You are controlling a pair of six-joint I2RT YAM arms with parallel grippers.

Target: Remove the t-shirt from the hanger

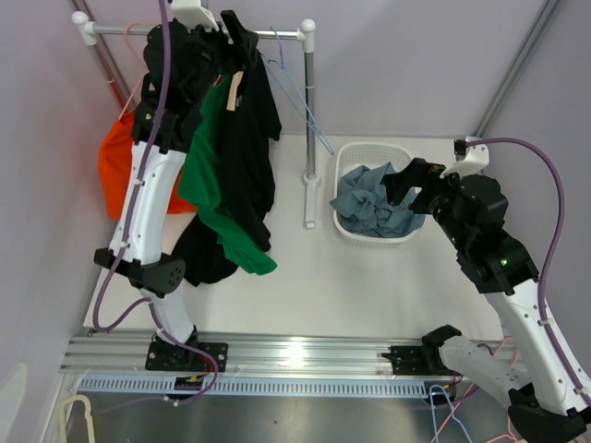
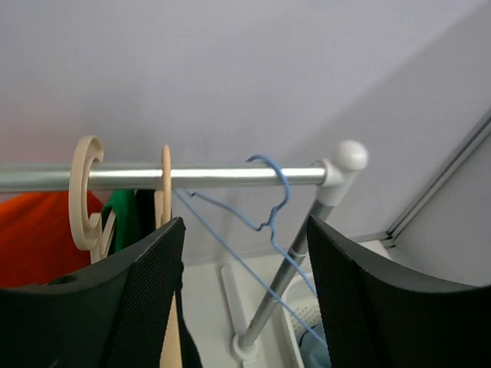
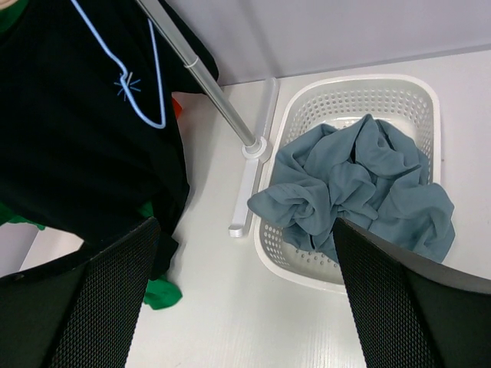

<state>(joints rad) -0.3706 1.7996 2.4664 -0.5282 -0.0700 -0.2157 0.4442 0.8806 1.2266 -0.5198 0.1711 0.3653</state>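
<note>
A grey-blue t-shirt (image 1: 374, 203) (image 3: 360, 184) lies crumpled in the white basket (image 1: 369, 148) (image 3: 360, 80). A bare blue wire hanger (image 1: 295, 92) (image 2: 268, 199) (image 3: 146, 84) hangs on the rail (image 1: 286, 35) (image 2: 215, 178) near its right end. My left gripper (image 1: 242, 37) (image 2: 245, 307) is up at the rail, just left of that hanger, open with nothing between its fingers. The right gripper (image 1: 402, 185) (image 3: 245, 307) hovers open near the basket, holding nothing.
On the rail hang a black t-shirt (image 1: 245, 138) (image 3: 77, 138) and a green one (image 1: 212, 175) on beige hangers, and an orange one (image 1: 118, 166) (image 2: 31, 238) on a pink hanger. The rack's upright post (image 1: 309, 129) (image 3: 199, 77) stands between the clothes and the basket.
</note>
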